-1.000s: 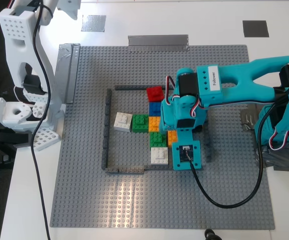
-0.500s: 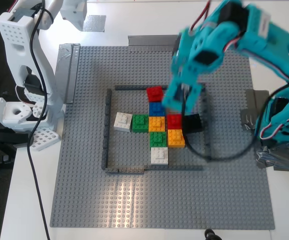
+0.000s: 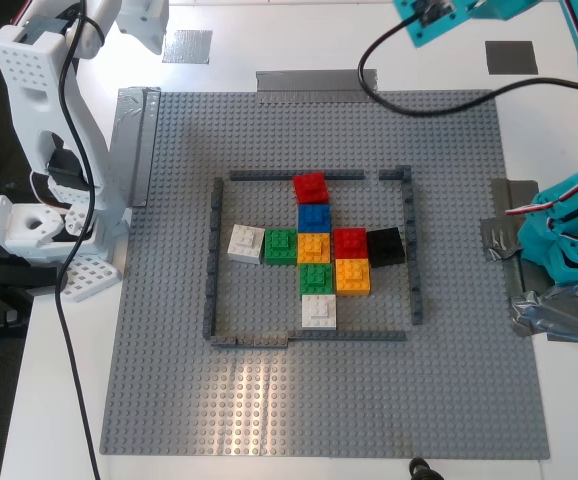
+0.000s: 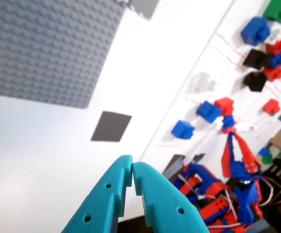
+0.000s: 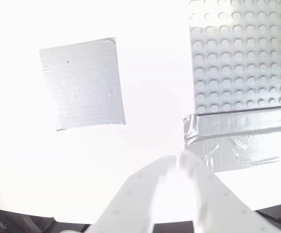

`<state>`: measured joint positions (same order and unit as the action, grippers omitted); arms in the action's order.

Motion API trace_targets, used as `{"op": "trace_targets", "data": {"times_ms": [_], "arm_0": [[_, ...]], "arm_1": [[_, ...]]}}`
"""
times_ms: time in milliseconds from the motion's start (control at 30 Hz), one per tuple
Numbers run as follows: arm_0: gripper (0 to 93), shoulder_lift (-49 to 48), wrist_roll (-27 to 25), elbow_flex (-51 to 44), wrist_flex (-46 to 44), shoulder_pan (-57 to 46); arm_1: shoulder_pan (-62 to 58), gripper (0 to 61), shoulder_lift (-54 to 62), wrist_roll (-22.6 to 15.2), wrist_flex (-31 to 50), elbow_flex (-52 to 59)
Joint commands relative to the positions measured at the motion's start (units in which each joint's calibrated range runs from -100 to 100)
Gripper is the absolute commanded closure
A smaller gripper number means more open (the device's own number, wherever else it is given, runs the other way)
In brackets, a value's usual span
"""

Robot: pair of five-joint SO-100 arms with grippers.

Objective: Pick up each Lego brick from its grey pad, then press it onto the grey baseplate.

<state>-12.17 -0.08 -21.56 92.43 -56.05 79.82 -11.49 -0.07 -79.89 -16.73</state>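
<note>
Your first gripper (image 4: 131,171), the teal plastic one, has its jaws pressed together with nothing between them, above the white table (image 4: 43,136) near a dark-grey square pad (image 4: 111,126) that lies bare. Your second gripper (image 5: 177,162), white plastic, is likewise clenched and empty over the table, beside another grey square pad (image 5: 82,83), also bare, and a shiny tape strip (image 5: 237,128).

On the large mid-grey studded baseplate (image 3: 169,400), inside the thin dark-grey frame (image 3: 214,260), a bright red square brick (image 3: 349,241) sits at 12 o'clock from an orange-yellow square brick (image 3: 352,275), touching it. A black brick (image 3: 385,245) lies at 3 o'clock of that red one.
</note>
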Motion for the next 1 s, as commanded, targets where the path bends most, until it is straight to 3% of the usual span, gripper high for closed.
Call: {"op": "trace_targets", "data": {"times_ms": [0,533,967], "arm_0": [[92.7,2.0,2.2,-1.3,-3.5,-7.8],[92.7,18.4,2.4,-1.3,-6.0,-21.7],[92.7,19.0,2.0,-1.3,-5.3,-21.5]], "arm_1": [[0.0,61.2,4.4,0.3,-0.5,-4.4],[-0.5,61.2,5.1,0.0,-1.8,-3.7],[0.2,61.2,5.6,0.2,-1.0,-3.1]]}}
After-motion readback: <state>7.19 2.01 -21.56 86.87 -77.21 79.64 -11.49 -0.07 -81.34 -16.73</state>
